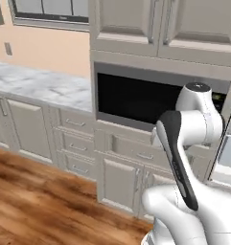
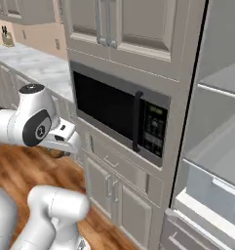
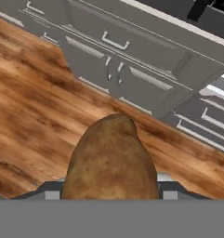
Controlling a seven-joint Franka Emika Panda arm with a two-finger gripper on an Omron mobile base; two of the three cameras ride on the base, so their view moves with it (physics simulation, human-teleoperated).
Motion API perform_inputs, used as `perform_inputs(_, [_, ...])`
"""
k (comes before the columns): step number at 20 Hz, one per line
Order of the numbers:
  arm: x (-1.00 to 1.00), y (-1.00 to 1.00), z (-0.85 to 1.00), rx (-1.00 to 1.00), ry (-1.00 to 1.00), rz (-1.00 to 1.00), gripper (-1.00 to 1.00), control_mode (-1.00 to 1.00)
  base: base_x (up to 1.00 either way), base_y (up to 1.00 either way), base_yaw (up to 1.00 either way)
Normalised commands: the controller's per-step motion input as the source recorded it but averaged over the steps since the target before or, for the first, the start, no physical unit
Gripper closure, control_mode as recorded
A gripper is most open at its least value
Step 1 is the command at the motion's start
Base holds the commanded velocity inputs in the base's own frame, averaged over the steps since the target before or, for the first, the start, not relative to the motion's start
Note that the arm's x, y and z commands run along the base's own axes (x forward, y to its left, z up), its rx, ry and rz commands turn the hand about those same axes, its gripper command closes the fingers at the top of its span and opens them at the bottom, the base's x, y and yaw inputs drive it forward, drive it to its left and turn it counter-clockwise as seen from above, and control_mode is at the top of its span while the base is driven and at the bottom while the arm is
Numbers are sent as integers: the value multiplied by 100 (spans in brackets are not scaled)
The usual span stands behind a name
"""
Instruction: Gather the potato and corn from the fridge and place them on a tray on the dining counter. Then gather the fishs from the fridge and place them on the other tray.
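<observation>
The potato (image 3: 111,158) sits between the fingers of the gripper (image 3: 111,193) in the hand view — the jaws stand part-way open, closed on its sides, so it is held; below it lies wooden floor (image 3: 34,107), with the grey cabinet drawers (image 3: 115,44) beyond.

Take the microwave (image 2: 120,114) as the marker; the arm (image 2: 36,127) is folded to its left in the right base view, the hand low in front of the cabinets under it, and something brown peeps out under the hand there, likely the potato. To the right of the microwave the fridge (image 2: 216,146) stands open, its pale shelves bare as far as can be seen.

Judged from this, the task is at an early stage — the potato is out of the fridge and in carriage, not yet on a tray; the corn and the fish remain to be fetched, and where they lie cannot be told.
</observation>
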Motion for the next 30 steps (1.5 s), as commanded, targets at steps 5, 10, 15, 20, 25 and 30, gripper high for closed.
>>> perform_inputs(5, [0,0,0,0,0,0,100,100,-38,0,100])
perform_inputs(10, [0,0,0,0,0,0,100,100,-43,3,94])
perform_inputs(15, [0,0,0,0,0,0,100,100,-61,57,61])
perform_inputs(20, [0,0,0,0,0,0,100,100,1,86,4])
perform_inputs(25, [0,0,0,0,0,0,100,100,-6,97,-4])
perform_inputs(30, [0,0,0,0,0,0,100,100,-2,100,-2])
